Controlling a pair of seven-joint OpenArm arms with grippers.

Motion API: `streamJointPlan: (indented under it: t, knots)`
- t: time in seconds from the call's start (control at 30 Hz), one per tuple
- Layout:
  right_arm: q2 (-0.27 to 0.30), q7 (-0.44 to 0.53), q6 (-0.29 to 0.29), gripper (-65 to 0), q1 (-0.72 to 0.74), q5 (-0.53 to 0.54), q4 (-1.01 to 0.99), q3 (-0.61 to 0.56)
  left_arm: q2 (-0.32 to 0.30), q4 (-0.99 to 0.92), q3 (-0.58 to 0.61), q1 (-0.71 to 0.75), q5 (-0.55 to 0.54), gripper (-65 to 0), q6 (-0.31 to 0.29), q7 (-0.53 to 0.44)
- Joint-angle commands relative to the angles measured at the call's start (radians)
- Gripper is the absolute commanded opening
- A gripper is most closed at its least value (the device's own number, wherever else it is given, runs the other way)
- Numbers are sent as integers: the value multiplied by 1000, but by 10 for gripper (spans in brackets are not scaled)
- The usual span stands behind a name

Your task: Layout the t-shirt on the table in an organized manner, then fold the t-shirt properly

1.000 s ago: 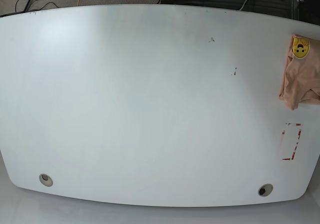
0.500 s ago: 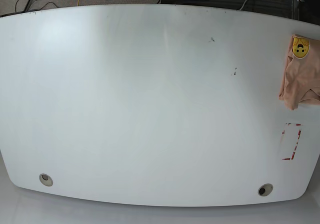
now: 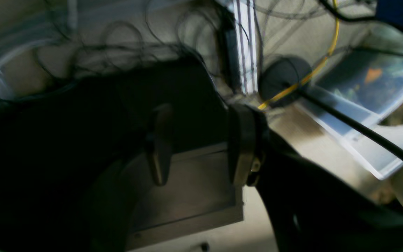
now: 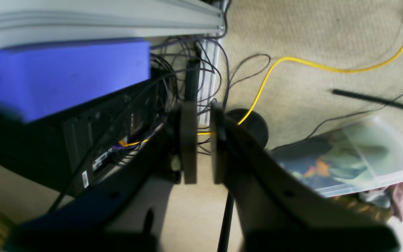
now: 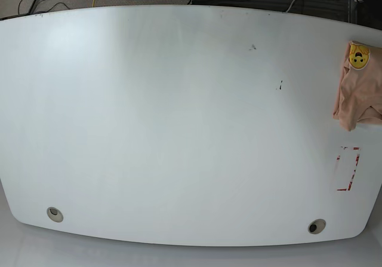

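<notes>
Table (image 5: 179, 123) with its long axis running left to right, t-shirt (image 5: 357, 97) bunched at the table's right edge, long axis front to back, smiley (image 5: 359, 57) at its far end, left gripper (image 3: 201, 147) parted and empty, right gripper (image 4: 204, 140) nearly pressed together, empty.

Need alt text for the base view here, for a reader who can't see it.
A bunched peach t-shirt with a yellow smiley print lies at the right edge of a large white table, partly out of frame. A red tape outline sits below it; no arm is visible.
</notes>
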Motion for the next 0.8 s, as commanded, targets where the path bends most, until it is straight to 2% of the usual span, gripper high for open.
streamJointPlan:
  t: [0.0, 0.3, 0.43, 0.77]
  knots:
    - [7, 8, 6, -595, 45, 2, -75, -31, 2, -99, 22, -54, -3, -411, -4, -5]
    - [31, 24, 0, -595, 194, 2, -291, -108, 40, -424, 50, -255, -3, -411, 4, -7]
    - [31, 28, 0, -595, 263, 2, -392, -112, 45, -530, 50, -330, -3, -411, 60, -7]
    - [33, 156, -2, -590, 424, -30, -689, -114, 72, -648, 47, -451, -3, -411, 180, -5]
